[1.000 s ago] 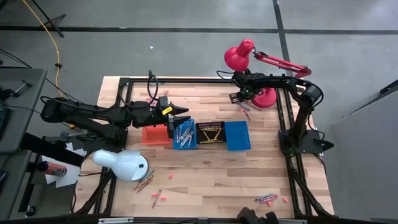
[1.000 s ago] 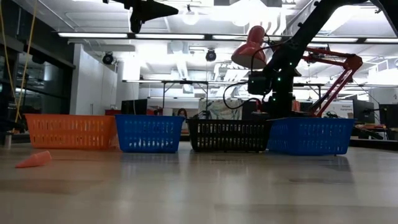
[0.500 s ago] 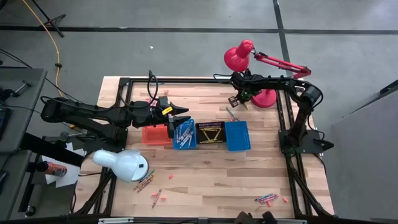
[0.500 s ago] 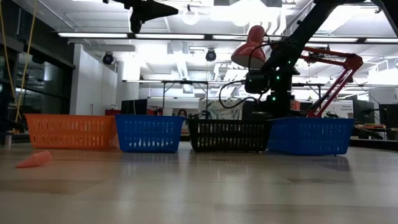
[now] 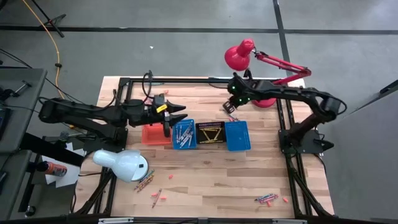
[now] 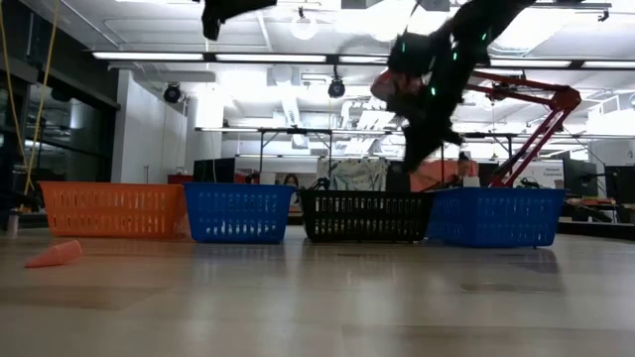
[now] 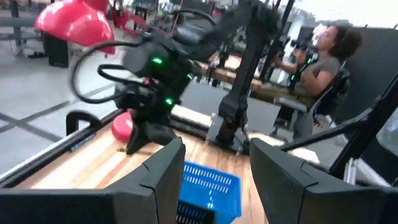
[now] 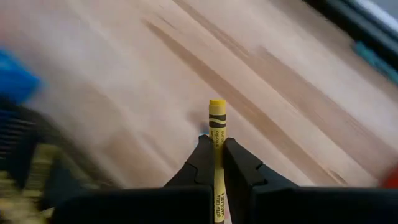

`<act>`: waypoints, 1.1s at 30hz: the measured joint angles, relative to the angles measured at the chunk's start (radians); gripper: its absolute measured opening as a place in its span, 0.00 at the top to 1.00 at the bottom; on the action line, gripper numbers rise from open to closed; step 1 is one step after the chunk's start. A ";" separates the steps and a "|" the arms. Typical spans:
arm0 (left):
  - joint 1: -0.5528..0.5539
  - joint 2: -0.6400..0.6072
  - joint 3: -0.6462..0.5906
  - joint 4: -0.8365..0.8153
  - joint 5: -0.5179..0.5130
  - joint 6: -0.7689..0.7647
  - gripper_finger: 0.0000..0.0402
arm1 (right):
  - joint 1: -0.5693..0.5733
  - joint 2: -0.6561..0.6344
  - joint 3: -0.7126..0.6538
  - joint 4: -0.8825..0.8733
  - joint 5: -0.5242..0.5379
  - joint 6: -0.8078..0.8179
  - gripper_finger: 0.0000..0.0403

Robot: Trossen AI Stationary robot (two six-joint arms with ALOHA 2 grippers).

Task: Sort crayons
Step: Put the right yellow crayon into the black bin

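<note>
My right gripper point(image 8: 214, 144) is shut on a yellow crayon point(image 8: 217, 121). It hangs above the table just beyond the black basket point(image 5: 211, 132) and the right blue basket point(image 5: 237, 135). An orange basket point(image 5: 155, 134) and a left blue basket point(image 5: 184, 134) holding several crayons complete the row. More crayons lie loose near the front edge point(image 5: 144, 182) point(image 5: 266, 198). My left gripper point(image 5: 180, 112) stands open, high above the far side of the orange and left blue baskets, with nothing between its fingers point(image 7: 163, 171). My right gripper pinches the yellow crayon's wrapped shaft point(image 8: 217, 146) between its two fingers. The crayon lies along the fingers, and one end point(image 8: 217, 104) sticks out past the fingertips. The fingers slant down toward the table. The crayon is lifted clear of the wood.
A red desk lamp point(image 5: 239, 56) stands at the far right corner. A white lamp head point(image 5: 121, 165) lies at the near left. An orange cone-like bit point(image 6: 55, 254) lies on the table. A person point(image 7: 323, 50) sits beyond the table's right side. The middle of the tabletop point(image 5: 211, 174) is bare wood.
My right gripper has risen from the table near the red lamp's base. It has swung toward the row of baskets, tipping and rolling as it went. My left arm has risen slightly.
</note>
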 joint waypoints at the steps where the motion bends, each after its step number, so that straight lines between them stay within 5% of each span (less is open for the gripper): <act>1: 0.000 -0.008 0.000 0.004 0.000 0.000 0.58 | 0.031 -0.017 0.000 0.028 0.003 0.012 1.00; 11: 0.000 -0.056 0.000 -0.020 0.000 0.000 0.58 | 0.314 -0.080 0.001 0.392 -0.078 0.040 1.00; 19: 0.000 -0.056 0.000 -0.021 0.000 0.015 0.58 | 0.400 -0.094 0.003 0.832 -0.193 0.007 1.00; 33: 0.001 -0.056 0.000 -0.026 0.000 0.068 0.58 | 0.403 -0.305 -0.020 0.723 -0.234 -0.098 1.00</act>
